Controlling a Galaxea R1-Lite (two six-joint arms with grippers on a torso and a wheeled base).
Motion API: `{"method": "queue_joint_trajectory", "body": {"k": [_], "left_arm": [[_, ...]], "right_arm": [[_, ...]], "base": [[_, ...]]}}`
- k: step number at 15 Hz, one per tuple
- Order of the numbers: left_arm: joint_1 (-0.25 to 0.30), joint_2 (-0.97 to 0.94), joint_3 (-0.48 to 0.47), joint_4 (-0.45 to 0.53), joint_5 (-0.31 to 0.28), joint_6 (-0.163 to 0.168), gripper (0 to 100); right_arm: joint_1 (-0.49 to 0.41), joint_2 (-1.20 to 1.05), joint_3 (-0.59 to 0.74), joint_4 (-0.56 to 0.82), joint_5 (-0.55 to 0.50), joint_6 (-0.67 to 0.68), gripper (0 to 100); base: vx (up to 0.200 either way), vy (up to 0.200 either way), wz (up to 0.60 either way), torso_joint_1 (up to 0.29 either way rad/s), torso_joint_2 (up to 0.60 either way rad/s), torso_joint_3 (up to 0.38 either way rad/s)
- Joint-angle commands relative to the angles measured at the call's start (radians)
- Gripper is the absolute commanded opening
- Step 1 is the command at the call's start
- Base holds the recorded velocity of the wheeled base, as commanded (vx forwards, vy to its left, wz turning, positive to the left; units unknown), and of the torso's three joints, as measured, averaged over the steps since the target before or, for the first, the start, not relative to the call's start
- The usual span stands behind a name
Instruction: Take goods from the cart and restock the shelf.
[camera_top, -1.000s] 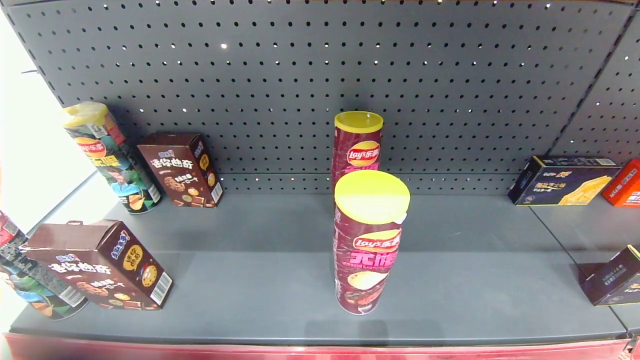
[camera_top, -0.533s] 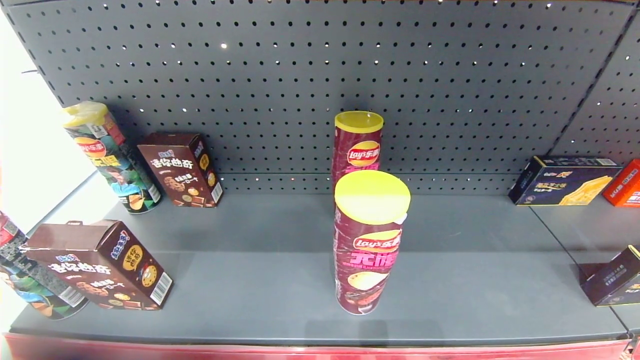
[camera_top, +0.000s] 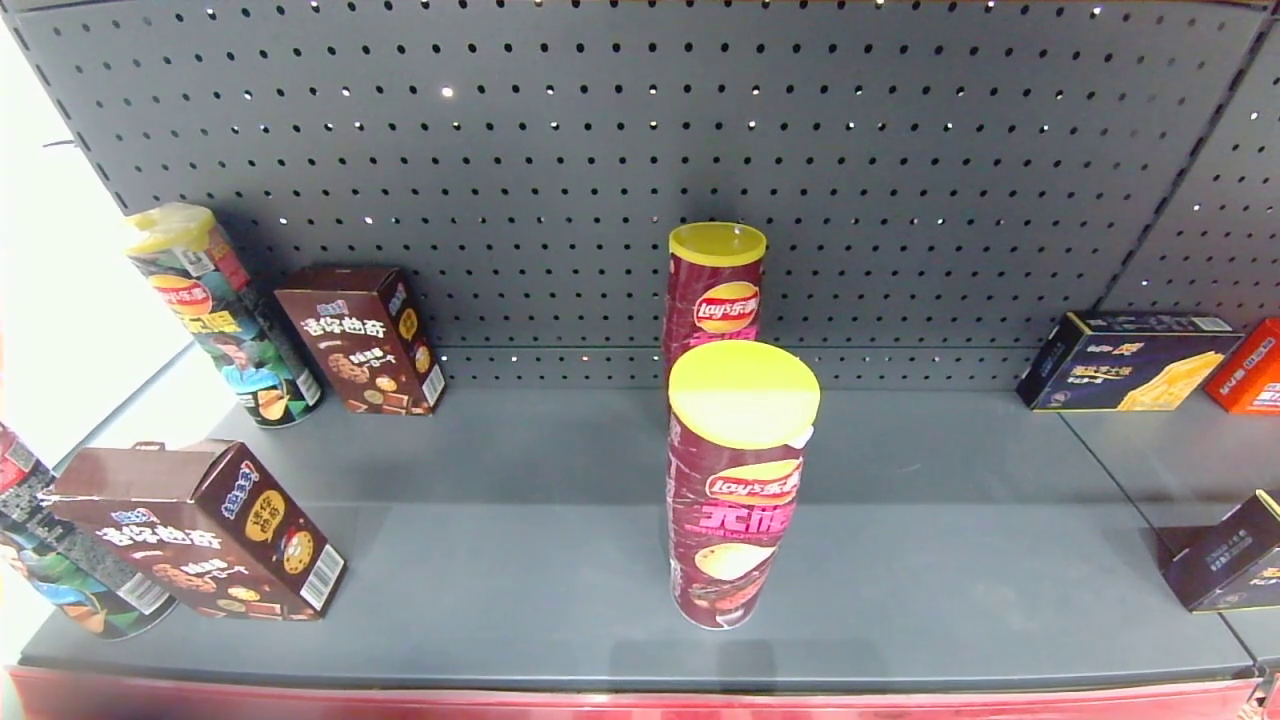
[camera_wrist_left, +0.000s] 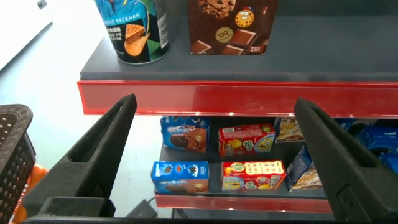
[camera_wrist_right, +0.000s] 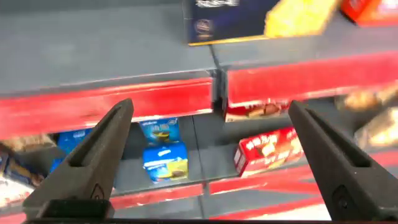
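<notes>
Near chip can (camera_top: 738, 500): a tall maroon tube with a flat yellow lid, a yellow-and-red emblem under the rim, pink lettering and a picture of chips near the base. It stands upright at the middle of the grey shelf (camera_top: 500, 570), towards the front edge. Far chip can (camera_top: 715, 290): same maroon body and yellow lid, upright directly behind the first, close to the perforated back panel (camera_top: 600, 150); its lower half is hidden by the near can.

Left of the pair, at the back: a dark can with green and blue graphics (camera_top: 222, 320), with a brown cookie box (camera_top: 362, 340) upright just beside it. Left front: a second brown cookie box (camera_top: 200, 530), tilted, beside a patterned can (camera_top: 60, 575) cut by the frame edge. Right, at the back: a dark blue box (camera_top: 1130, 362) and an orange box (camera_top: 1250, 368); right front: a dark purple box (camera_top: 1225, 555).

Left gripper (camera_wrist_left: 214, 102): fingers spread wide, holding nothing, level with the red shelf edge strip (camera_wrist_left: 249, 98), above a lower tier of blue and red packets (camera_wrist_left: 180, 176); a mesh basket (camera_wrist_left: 13, 146) lies at the side. Right gripper (camera_wrist_right: 210, 104): fingers likewise wide apart and empty, before the red strip below the dark blue box.
</notes>
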Motion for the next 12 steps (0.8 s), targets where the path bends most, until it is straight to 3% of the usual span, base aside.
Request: {"method": "queue_joint_trajectory", "body": {"k": [1, 12], "left_arm": [[0.000, 0.001, -0.001, 0.000, 0.002, 0.000, 100], [0.000, 0.001, 0.000, 0.000, 0.008, 0.000, 100]], "right_arm": [[0.069, -0.017, 0.003, 0.001, 0.062, -0.028, 100], [0.066, -0.084, 0.003, 0.000, 0.065, -0.012, 100]], "base": [[0.000, 0.000, 0.00, 0.000, 0.00, 0.000], [0.000, 0.000, 0.00, 0.000, 0.00, 0.000]]}}
